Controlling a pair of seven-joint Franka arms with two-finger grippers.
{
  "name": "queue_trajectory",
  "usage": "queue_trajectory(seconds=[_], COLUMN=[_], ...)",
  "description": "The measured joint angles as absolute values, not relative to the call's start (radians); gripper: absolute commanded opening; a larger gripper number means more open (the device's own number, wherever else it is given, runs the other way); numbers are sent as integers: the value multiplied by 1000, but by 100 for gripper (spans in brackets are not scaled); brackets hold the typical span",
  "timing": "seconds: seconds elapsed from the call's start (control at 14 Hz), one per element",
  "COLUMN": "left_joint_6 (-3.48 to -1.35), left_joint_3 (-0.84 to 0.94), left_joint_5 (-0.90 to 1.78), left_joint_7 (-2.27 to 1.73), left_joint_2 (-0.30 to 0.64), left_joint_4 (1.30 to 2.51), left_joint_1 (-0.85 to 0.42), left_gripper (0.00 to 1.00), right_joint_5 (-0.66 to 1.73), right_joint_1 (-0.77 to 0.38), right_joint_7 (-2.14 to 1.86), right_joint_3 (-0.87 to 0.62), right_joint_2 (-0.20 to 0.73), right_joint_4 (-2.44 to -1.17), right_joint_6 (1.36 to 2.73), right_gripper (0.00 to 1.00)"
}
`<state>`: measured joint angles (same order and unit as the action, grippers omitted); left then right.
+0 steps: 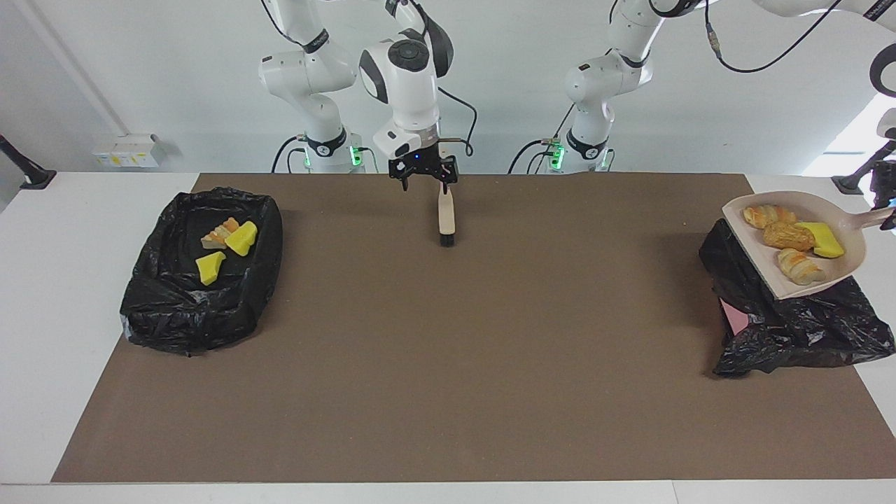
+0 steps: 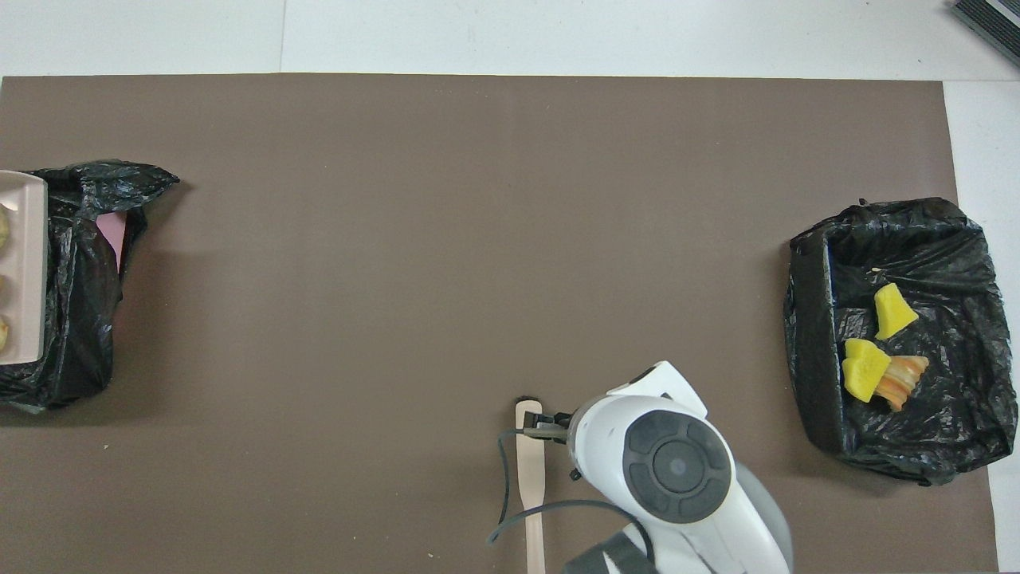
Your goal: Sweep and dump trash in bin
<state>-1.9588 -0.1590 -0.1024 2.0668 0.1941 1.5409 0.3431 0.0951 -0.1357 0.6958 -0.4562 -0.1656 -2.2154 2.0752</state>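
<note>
In the dustpan [image 1: 766, 269], raised over the black-bagged bin [image 1: 791, 329] at the left arm's end of the table, you had four pieces of the trash [image 1: 789, 236]: two striped bread-like chunks, one plain brown one and one yellow wedge [image 1: 820, 239]. They lay loose on the pan, apart from its open lip. Three more pieces [image 1: 240, 238], two yellow wedges and one striped chunk, sat inside the second bin [image 1: 175, 308] at the right arm's end.

I judged these pieces to be light and soft. The foam wedges probably grip the pan a little, while the rounded chunks would roll as soon as the pan tilted. None looked fragile, so a drop into the bag should not harm them. You would do best not to pinch them at all but to carry them by the pan's handle [image 1: 864, 221] and tip the lip downward. The bag looked crumpled, and I could not tell how wide its mouth stood, so a fast tilt might have spilled a chunk onto the mat [image 1: 448, 364].

Your left gripper [image 1: 887, 210] showed only at the edge of the facing view, clenched on the dustpan's handle. Your right gripper [image 1: 423, 180] hung well above the brush [image 1: 446, 213], jaws spread and holding nothing. The brush lay flat on the mat, near the robots at mid-table.
</note>
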Motion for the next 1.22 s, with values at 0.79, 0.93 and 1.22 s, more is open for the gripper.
queue_trajectory(seconds=[0.79,0.93,1.22], left_joint_6=[-2185,-2216,-2238], left_joint_3=[-150,-147,-145], left_joint_5=[-544,-641,-807], left_joint_7=[1970,1887,1757], left_joint_2=[224,206,149], left_joint_4=[1575,1619,1712], left_joint_1=[348,334,310], left_gripper=[0,0,0], right_joint_5=[-3,-4,-4], right_joint_1=[-107,-107,-106], right_joint_7=[384,325,114], right_joint_3=[-44,-2,119], right_joint_2=[-116,-118,-126], right_joint_4=[-1890,-1830,-1661], right_joint_6=[1891,1818,1604], right_gripper=[100,100,100])
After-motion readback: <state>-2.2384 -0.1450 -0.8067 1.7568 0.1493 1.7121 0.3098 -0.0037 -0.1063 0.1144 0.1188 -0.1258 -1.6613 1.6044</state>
